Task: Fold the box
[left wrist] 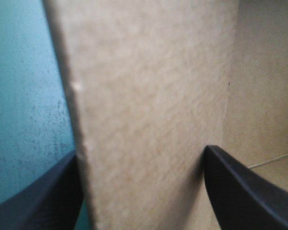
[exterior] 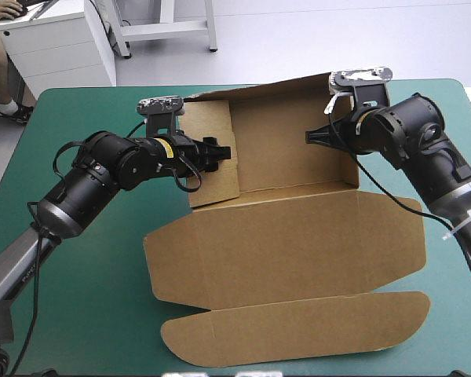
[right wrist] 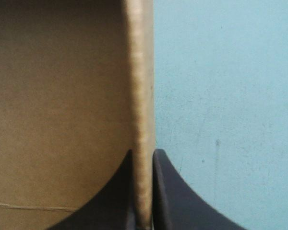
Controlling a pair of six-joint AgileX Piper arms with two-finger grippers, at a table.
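Brown box (exterior: 290, 236): wall tight in right gripper (right wrist: 144, 154), flap inside wide-spread left gripper (left wrist: 140, 151).

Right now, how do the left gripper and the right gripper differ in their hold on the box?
The left gripper has its fingers wide apart astride a flap of the box; the right gripper has them all but shut on a wall's edge. The left is at the box's left side, the right at its right side. Both meet raised board.

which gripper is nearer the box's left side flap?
Left. The left gripper stands open astride the left side flap. The right gripper is shut on the box at its opposite wall, across the tray.
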